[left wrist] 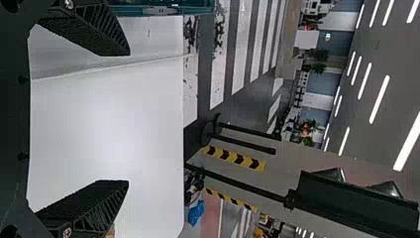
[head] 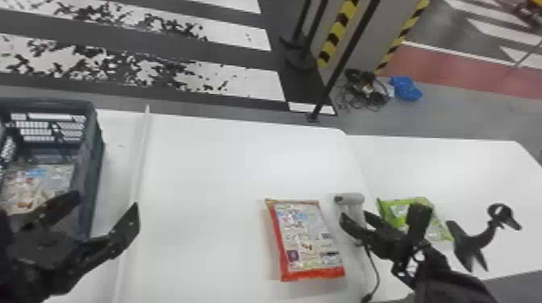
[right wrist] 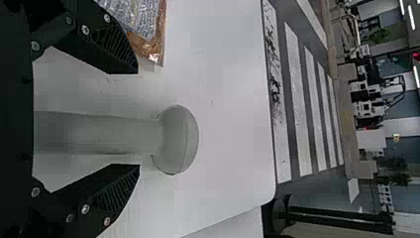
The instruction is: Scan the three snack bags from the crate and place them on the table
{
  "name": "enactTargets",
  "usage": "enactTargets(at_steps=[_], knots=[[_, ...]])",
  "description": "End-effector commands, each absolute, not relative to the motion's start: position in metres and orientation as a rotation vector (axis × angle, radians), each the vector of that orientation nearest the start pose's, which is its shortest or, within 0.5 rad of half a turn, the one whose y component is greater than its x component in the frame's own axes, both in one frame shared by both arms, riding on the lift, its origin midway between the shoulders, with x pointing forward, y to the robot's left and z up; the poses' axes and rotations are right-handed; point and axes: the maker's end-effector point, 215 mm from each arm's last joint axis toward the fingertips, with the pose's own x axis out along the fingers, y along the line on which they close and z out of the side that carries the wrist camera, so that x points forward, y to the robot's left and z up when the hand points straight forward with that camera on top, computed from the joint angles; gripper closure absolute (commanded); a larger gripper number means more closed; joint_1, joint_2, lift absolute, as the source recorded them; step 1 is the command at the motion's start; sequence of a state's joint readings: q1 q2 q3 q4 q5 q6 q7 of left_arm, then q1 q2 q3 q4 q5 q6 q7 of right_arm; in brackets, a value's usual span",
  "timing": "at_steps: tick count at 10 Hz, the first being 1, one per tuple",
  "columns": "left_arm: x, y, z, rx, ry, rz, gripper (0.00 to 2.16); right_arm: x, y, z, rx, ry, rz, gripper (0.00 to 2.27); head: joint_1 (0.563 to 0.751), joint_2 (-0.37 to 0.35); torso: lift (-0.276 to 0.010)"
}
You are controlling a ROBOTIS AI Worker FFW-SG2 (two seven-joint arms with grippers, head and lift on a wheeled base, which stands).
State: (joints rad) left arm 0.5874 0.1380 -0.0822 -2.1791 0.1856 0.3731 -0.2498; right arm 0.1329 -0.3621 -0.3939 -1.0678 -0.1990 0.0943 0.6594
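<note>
Head view: table, centre. Crate, 9 o'clock, contains one printed snack bag. Left gripper, 8 o'clock: wide open, empty. Right gripper, 4 o'clock: wide open, straddling scanner, unclamped. Red-edged bag, 5 o'clock; green bag, 4 o'clock.

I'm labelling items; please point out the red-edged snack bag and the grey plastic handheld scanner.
Red-edged snack bag (head: 308, 237): head view, printed middle.
Grey plastic scanner (right wrist: 177, 139): right wrist view, its rounded head.
</note>
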Motion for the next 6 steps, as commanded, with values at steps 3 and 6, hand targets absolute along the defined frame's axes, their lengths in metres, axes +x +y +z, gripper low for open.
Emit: enactTargets(at_steps=[3, 6], knots=[[0.383, 0.128, -0.397, -0.151, 0.333, -0.426, 0.07, 0.409, -0.493, -0.593, 0.154, 0.631, 0.105, 1.98, 0.695, -0.35, -0.036], [0.384, 0.122, -0.399, -0.161, 0.346, -0.442, 0.07, 0.386, -0.499, -0.589, 0.187, 0.611, 0.066, 2.08, 0.695, -0.35, -0.036]])
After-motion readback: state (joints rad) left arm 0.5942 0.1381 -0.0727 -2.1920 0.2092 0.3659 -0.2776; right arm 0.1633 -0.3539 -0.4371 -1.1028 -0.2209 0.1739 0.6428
